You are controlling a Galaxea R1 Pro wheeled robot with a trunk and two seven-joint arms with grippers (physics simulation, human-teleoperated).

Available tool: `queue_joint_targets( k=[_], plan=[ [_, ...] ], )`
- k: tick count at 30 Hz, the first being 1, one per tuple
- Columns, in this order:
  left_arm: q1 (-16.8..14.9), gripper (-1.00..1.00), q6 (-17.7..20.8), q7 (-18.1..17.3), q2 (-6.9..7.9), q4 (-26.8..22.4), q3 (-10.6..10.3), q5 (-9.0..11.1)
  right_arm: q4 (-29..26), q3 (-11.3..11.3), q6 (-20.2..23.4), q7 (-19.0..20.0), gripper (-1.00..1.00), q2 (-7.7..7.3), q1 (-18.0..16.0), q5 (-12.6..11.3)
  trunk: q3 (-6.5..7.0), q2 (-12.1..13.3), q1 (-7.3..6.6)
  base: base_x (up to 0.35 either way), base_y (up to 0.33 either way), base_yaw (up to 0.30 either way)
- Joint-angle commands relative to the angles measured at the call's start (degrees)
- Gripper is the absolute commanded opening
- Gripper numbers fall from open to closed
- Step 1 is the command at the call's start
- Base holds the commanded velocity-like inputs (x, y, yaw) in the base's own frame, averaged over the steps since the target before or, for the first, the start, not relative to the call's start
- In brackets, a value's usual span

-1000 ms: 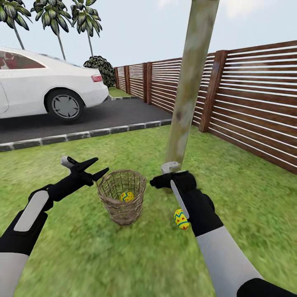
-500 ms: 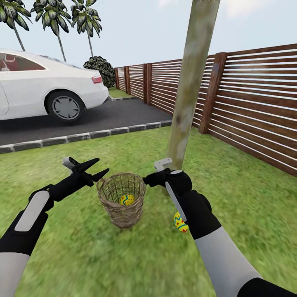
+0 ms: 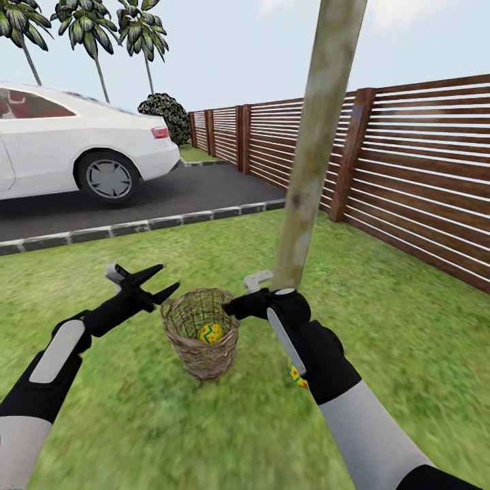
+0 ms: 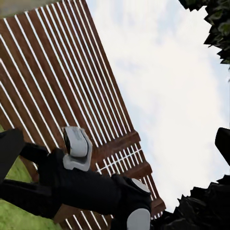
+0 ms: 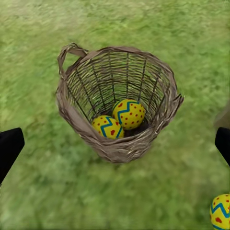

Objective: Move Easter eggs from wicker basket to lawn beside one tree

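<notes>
The wicker basket stands on the lawn at the foot of the tree. In the right wrist view the basket holds two Easter eggs, lying side by side. The third egg lies on the grass beside the basket, and shows in the head view half hidden behind my right forearm. My right gripper hangs open above the basket's right rim, its fingertips wide apart. My left gripper is open and empty just left of the basket.
A brown slatted fence runs along the right, close behind the tree. The asphalt driveway with grey edging stones and a white car lies beyond the lawn. Open grass stretches in front and to the right.
My right gripper has moved left from beside the tree's base to above the basket's right rim. The left arm has barely moved, and the eggs stay in place.
</notes>
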Motion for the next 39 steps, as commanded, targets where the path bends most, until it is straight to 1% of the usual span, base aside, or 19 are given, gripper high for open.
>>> queue_joint_targets(
  k=[1,10,16,23,27,33,39],
  plan=[
    [-0.04,1.00,0.23,-0.71,-0.01,0.74,0.36,-0.01,-0.03,0.00,0.27,-0.07,1.00,0.01,-0.06,-0.25,-0.05,-0.02,0.01,0.233,0.199,0.000],
    [-0.04,1.00,0.20,-1.32,0.00,1.42,0.79,-0.40,0.25,0.01,0.29,-0.08,1.00,0.01,-0.02,-0.35,-0.06,-0.02,0.01,0.254,0.219,0.000],
    [-0.04,1.00,0.20,-1.32,0.10,1.43,0.78,-0.41,1.19,0.08,0.37,-0.08,1.00,0.01,0.01,-0.44,-0.44,-0.02,0.01,0.251,0.201,0.000],
    [-0.04,1.00,0.20,-1.25,0.21,1.56,0.80,-0.37,2.04,0.09,0.43,-0.08,1.00,0.01,0.01,-0.53,-1.07,-0.02,0.01,0.050,0.085,0.000],
    [-0.04,1.00,0.20,-1.24,0.26,1.60,0.86,-0.38,3.07,0.10,0.39,-0.08,1.00,0.01,0.01,-0.53,-1.43,-0.02,0.01,0.088,0.262,-0.009],
    [-0.04,1.00,0.20,-1.24,0.27,1.61,0.86,-0.37,3.56,0.08,0.53,-0.12,1.00,0.01,0.01,-0.70,-1.95,-0.02,0.01,0.132,0.291,-0.118],
    [-0.04,1.00,0.20,-1.24,0.27,1.68,0.86,-0.33,7.67,0.10,0.76,-0.45,1.00,0.01,0.01,-0.72,-2.46,-0.02,0.01,0.142,0.293,-0.137]
  ],
)
